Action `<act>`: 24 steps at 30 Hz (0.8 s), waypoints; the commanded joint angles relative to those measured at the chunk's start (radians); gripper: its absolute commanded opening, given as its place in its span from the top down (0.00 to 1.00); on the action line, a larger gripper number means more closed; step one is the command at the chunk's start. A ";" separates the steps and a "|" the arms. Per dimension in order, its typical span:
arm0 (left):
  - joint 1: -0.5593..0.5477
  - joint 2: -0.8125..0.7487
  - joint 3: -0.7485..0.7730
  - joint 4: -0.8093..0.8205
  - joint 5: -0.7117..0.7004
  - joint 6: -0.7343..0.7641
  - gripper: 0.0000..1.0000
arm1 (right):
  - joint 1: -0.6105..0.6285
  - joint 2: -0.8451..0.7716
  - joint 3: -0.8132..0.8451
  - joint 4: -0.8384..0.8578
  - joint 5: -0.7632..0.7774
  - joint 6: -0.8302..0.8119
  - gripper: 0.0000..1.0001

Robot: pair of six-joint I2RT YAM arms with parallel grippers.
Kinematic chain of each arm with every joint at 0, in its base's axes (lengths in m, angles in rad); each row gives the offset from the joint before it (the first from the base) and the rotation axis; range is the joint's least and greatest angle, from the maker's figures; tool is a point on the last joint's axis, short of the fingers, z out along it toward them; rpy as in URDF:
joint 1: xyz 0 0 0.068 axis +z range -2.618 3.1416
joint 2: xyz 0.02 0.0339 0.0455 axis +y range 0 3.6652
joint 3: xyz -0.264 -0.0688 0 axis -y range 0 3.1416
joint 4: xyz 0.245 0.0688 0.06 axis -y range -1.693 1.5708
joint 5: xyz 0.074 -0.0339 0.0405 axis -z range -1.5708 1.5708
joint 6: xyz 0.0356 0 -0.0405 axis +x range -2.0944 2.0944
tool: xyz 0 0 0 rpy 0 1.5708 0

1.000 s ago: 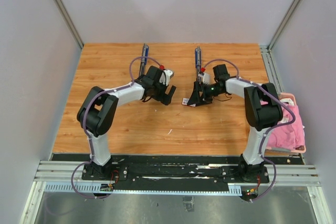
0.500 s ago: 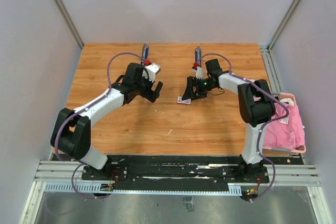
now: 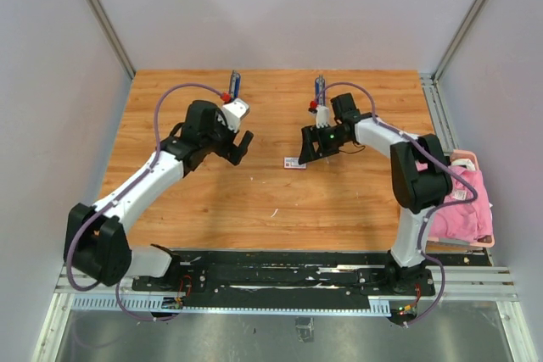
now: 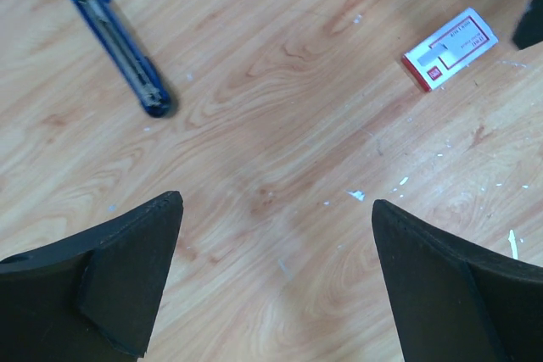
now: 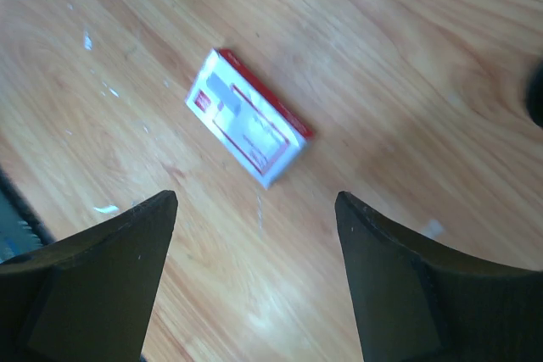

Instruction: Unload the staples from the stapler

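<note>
Blue stapler [image 4: 117,40] sits fwd-left of spread L end effector [image 4: 276,205], apart.

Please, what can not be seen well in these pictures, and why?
- Staples: no strip is recognisable in any view; pale flecks on the table, left wrist view, are too small to identify.
- Left blue stapler: left wrist view, far end cut off by the top edge.
- Right blue stapler: top view, near end hidden behind the right arm.
- White-and-red box: right wrist view, print blurred.
</note>
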 commanded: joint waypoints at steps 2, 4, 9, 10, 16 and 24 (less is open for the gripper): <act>0.070 -0.178 -0.025 -0.073 -0.037 0.045 0.02 | -0.024 -0.309 -0.117 -0.058 0.298 -0.241 0.22; 0.108 -0.242 -0.042 -0.091 -0.046 0.038 0.02 | -0.034 -0.425 -0.194 -0.051 0.406 -0.325 0.22; 0.189 -0.382 -0.126 -0.101 -0.056 0.031 0.02 | -0.146 -0.713 -0.386 -0.058 0.458 -0.377 0.22; 0.197 -0.412 -0.147 -0.092 -0.059 0.030 0.02 | -0.201 -0.757 -0.402 -0.077 0.396 -0.379 0.22; 0.207 -0.591 -0.257 -0.028 -0.153 -0.008 0.02 | -0.317 -0.988 -0.467 -0.122 0.501 -0.414 0.22; 0.207 -0.808 -0.336 0.035 -0.243 -0.017 0.02 | -0.320 -1.429 -0.758 -0.001 0.624 -0.409 0.22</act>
